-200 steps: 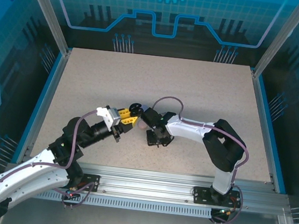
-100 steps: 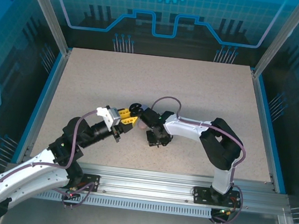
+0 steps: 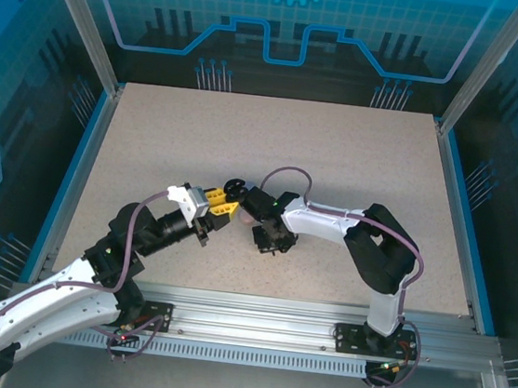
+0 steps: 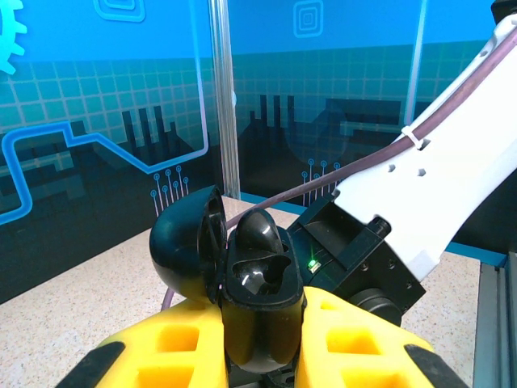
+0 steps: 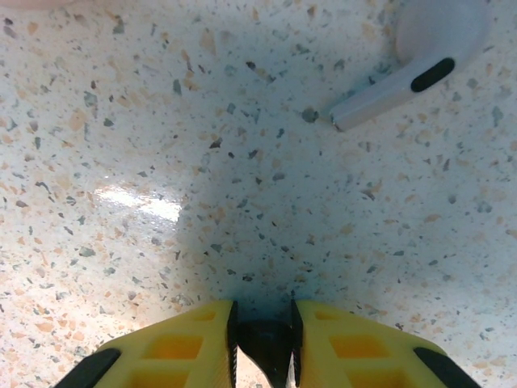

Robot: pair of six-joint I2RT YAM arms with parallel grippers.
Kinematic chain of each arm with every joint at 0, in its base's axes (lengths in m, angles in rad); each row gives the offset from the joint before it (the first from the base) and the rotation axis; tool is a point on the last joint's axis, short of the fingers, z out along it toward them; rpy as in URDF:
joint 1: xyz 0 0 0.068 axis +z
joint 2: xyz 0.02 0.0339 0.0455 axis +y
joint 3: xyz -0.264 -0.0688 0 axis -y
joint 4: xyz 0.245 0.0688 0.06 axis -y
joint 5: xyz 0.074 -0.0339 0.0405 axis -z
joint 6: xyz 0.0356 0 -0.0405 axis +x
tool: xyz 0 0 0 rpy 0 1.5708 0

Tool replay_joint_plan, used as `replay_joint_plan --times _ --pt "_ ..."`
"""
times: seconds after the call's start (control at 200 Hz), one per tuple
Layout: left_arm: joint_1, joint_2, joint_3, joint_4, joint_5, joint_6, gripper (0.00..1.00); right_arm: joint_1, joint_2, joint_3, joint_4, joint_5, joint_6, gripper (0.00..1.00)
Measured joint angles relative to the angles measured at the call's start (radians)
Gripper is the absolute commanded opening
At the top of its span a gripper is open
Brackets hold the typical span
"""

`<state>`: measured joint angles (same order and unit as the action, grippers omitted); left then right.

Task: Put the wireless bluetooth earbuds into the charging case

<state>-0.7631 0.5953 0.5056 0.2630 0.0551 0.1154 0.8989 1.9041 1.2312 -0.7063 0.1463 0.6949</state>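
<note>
The step in hand looks like bringing an earbud to its case. The left tool (image 4: 262,327) is clamped on the black charging case (image 4: 260,303) and holds it up off the worktop (image 3: 338,156), lid (image 4: 184,255) swung open to the left and the moulded sockets facing the wrist camera. A rounded black shape rises at the far rim of the case body. It may be an earbud already seated, but I cannot tell. From above, that tool (image 3: 223,202) sits near the middle of the worktop, with the right tool (image 3: 268,240) just beside it and pointing down at the surface. In the right wrist view, the right tool (image 5: 264,323) has its yellow fingers (image 5: 178,347) drawn together on a small dark piece, which I take to be a black earbud (image 5: 265,347); too little of it shows to read its orientation. A lilac earbud (image 5: 420,65) lies loose on the speckled surface ahead of that tool, stem pointing back toward it, well apart from the fingers. The next move calls for lifting the right tool, swinging it over the open case, and lining the stem up with a free socket before pressing down. The left tool has to keep the case level and firm meanwhile.
</note>
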Motion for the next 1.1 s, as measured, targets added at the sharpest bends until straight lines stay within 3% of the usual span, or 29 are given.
replay_joint_plan --times 0.505,1.101 --pt "0.000 0.024 0.000 -0.011 -0.007 -0.001 0.05 -0.001 -0.154 -0.110 0.065 0.031 -0.012 0.23" --pt "0.000 0.238 -0.016 0.099 -0.005 -0.043 0.05 -0.098 -0.897 -0.254 0.237 -0.004 -0.163 0.23"
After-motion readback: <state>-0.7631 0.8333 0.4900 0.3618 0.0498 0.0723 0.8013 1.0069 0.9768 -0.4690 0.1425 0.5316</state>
